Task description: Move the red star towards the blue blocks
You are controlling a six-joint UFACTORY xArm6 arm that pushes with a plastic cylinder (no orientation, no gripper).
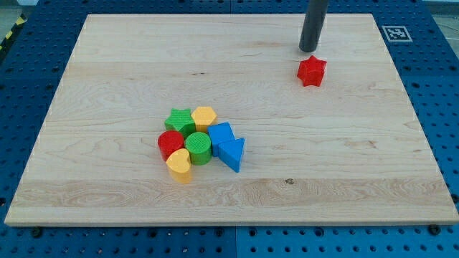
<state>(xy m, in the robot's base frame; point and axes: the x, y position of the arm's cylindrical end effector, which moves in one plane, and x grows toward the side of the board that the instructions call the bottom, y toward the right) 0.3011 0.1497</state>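
Note:
The red star (312, 71) lies alone on the wooden board at the view's upper right. My tip (308, 50) stands just above it in the view, a small gap from its top edge. The two blue blocks sit in a cluster at the lower middle left: a blue block (221, 134) and a blue triangle (232, 154), touching each other. The star is far to the upper right of them.
The cluster also holds a green star (180, 120), a yellow hexagon (204, 117), a red cylinder (171, 144), a green cylinder (199, 147) and a yellow heart (179, 165). A marker tag (396, 33) sits at the board's top right corner.

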